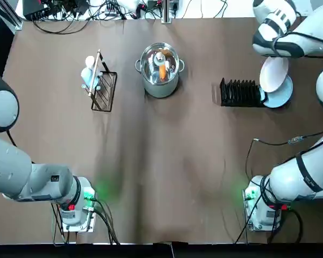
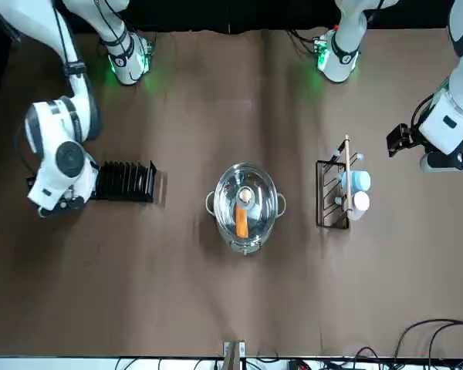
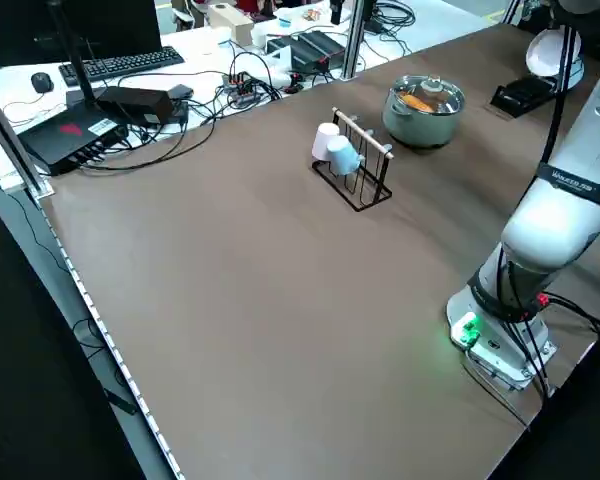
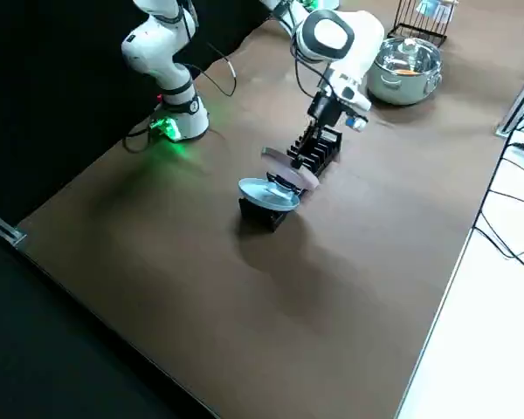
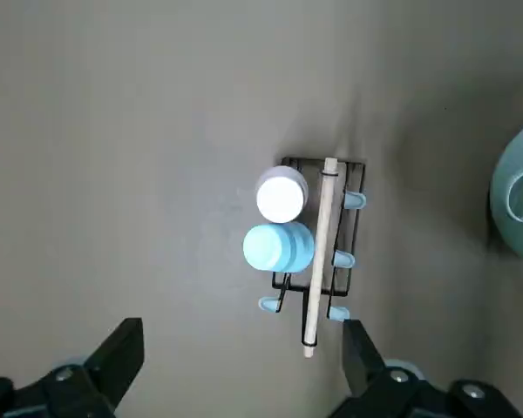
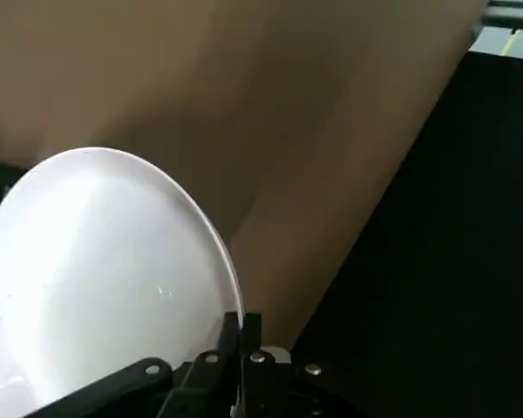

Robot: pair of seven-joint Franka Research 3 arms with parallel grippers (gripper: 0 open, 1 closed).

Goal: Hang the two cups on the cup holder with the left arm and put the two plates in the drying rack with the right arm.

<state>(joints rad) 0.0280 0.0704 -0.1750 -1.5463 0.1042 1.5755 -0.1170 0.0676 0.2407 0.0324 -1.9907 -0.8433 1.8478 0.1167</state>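
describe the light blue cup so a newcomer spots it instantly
Left of the lidded pale green pot in the top view stands a black wire stand. On it hang two cups; yours is light blue, its neighbour lilac-white.

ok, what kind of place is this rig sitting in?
Looks like a robotics lab or test bench: two robot arms on one brown-topped table, a desk behind with a keyboard and tangled cables, and kitchenware like the pot as props.
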